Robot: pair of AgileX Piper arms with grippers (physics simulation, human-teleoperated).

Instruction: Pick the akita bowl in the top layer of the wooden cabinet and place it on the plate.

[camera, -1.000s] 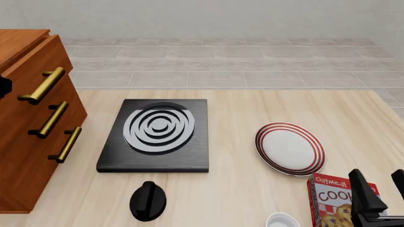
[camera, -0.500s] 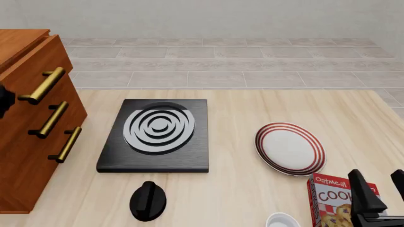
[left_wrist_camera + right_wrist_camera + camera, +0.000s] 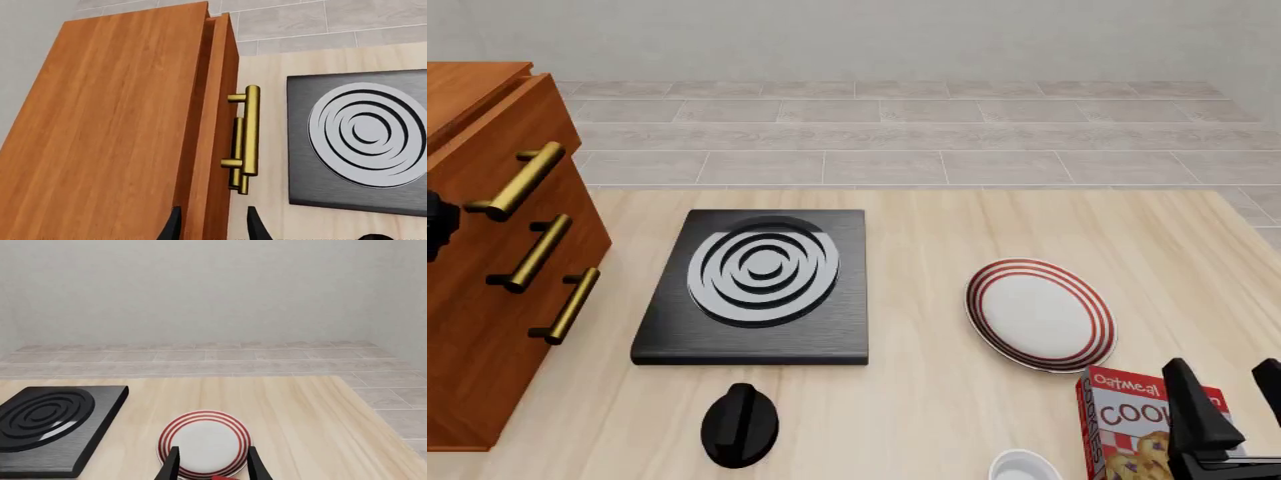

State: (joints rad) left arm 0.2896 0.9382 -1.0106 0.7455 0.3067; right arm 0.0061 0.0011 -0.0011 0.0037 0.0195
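Our left gripper (image 3: 212, 227) sits spread above the wooden cabinet (image 3: 127, 130), its two dark fingertips (image 3: 172, 226) parted with nothing between them, one over the cabinet's top panel and the other just past its front edge. Straight ahead of those fingers we see the brass handle (image 3: 248, 132) of the top drawer (image 3: 220, 100), with the lower handles stacked behind it, and the drawer front sits flush with the cabinet, so it is closed. In the front view only a dark sliver of this gripper (image 3: 438, 222) shows at the frame's left edge, beside the top handle (image 3: 518, 180); we cannot tell from there whether it touches the wood. The bowl we are after is not visible in any view. Beyond the left gripper, toward the table's middle, lies the black stove (image 3: 758, 288) with its grey ringed burner (image 3: 368, 134), and a black knob (image 3: 739, 424) sits near it on the table (image 3: 934, 400). Our right gripper (image 3: 210, 465) is also spread and empty, hanging low over the near right part of the table; directly ahead of its fingers lies the plate (image 3: 204, 443) with red rings, bare on top. In the front view the right gripper (image 3: 1228, 420) stands just beside a red cookie box (image 3: 1128, 420), with the plate (image 3: 1041, 314) in front of it and a small white dish (image 3: 1024, 467) near the box at the frame's bottom edge.
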